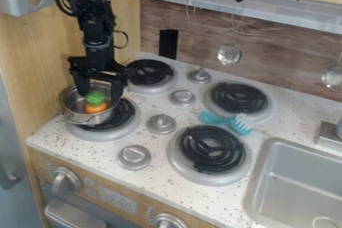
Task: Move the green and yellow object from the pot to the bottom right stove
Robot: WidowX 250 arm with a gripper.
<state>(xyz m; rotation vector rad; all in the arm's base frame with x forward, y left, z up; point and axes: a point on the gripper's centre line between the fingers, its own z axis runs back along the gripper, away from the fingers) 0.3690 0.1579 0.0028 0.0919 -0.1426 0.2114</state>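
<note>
Straddling the green and yellow toy [96,101], the claw [99,95] hangs over the pot [80,118] with its two sides spread, one to either side of the toy, and that's just the stance you'd want for a pinch! The toy sits down in the pot, green part uppermost, its lower part more orange than yellow, and the steel wall fences it in. That wall looks to be why the claw points downward: coming from above avoids it, a sideways reach would not. Underneath, the bottom left burner [125,114] bears the pot, its coil peeking out to the right. So, the pick-up looks like the step in hand; the claw will need to close evenly, then rise straight until the toy is over the rim. Catch that rim and the pot could tip or drag along! The target, the bottom right burner [212,146], lies well right of the pot and nearer the camera, while a teal brush [215,118] lies right of the pot too, worth passing above on the carry.
</note>
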